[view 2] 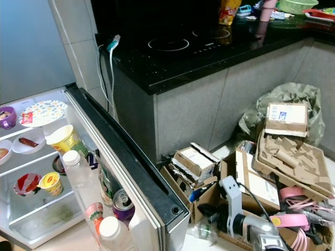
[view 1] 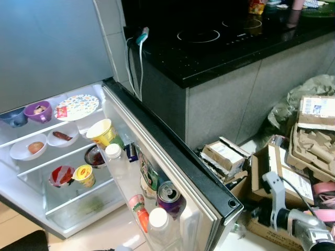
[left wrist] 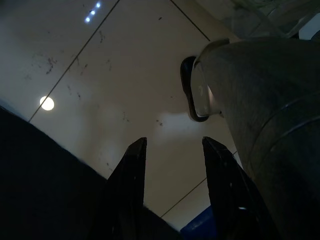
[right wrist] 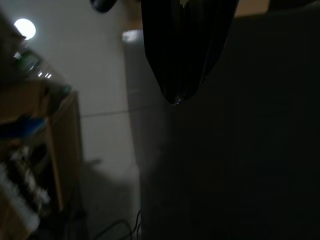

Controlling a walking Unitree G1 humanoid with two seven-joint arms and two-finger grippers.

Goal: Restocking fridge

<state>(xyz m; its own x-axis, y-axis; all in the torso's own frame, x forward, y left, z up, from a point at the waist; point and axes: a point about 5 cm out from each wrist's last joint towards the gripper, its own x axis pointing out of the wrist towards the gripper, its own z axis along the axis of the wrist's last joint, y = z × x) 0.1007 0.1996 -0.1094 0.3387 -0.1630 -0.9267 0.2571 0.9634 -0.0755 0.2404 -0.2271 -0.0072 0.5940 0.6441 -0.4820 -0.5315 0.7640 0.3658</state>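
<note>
Nearest, the right arm (view 2: pixel 251 225) hangs low beside open cardboard boxes (view 2: pixel 251 180) on the floor; its right gripper (right wrist: pixel 182 97) has its fingers pressed together to a single tip, nothing between them. The left gripper (left wrist: pixel 172 150) hangs over the tiled floor (left wrist: pixel 100 75), fingers spread apart and empty. The fridge door (view 1: pixel 172 162) stands open, its rack holding a purple can (view 1: pixel 169 197), clear bottles (view 1: pixel 116 159) and a carton. Farther in, the fridge shelves (view 1: pixel 52 151) carry bowls, a yellow cup (view 1: pixel 102 132) and a patterned plate (view 1: pixel 77 106). Beyond lies the black counter (view 1: pixel 220 47) with a hob.
</note>
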